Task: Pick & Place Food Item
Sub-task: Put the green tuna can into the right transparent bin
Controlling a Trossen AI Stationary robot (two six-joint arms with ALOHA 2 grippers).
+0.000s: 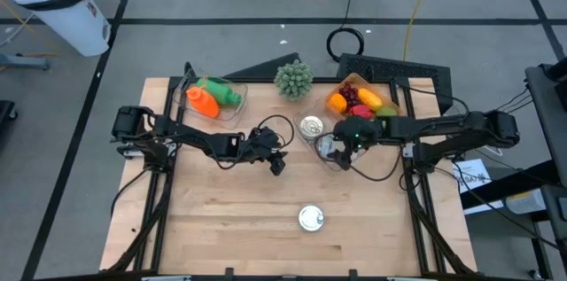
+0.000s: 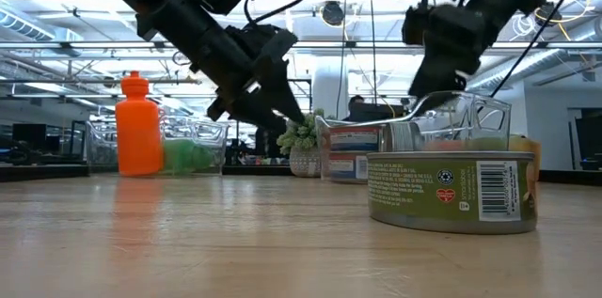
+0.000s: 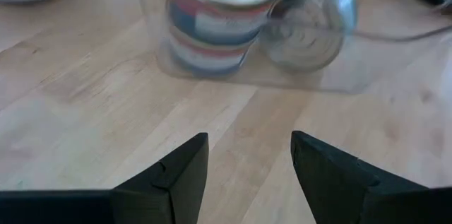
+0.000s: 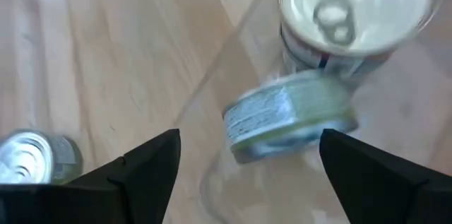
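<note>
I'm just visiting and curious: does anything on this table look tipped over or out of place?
Yes. In the clear plastic bin under the right gripper, a flat green-labelled tin lies tilted on its edge beside the upright blue-and-red can.

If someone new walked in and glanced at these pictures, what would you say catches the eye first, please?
Probably the two dark arms meeting mid-table: the open right pincer hangs above a clear plastic container where a flat green-labelled tin lies tilted beside an upright striped-label can. The open left pincer hovers nearby. A second flat green-labelled tin sits alone near the table's front edge.
</note>
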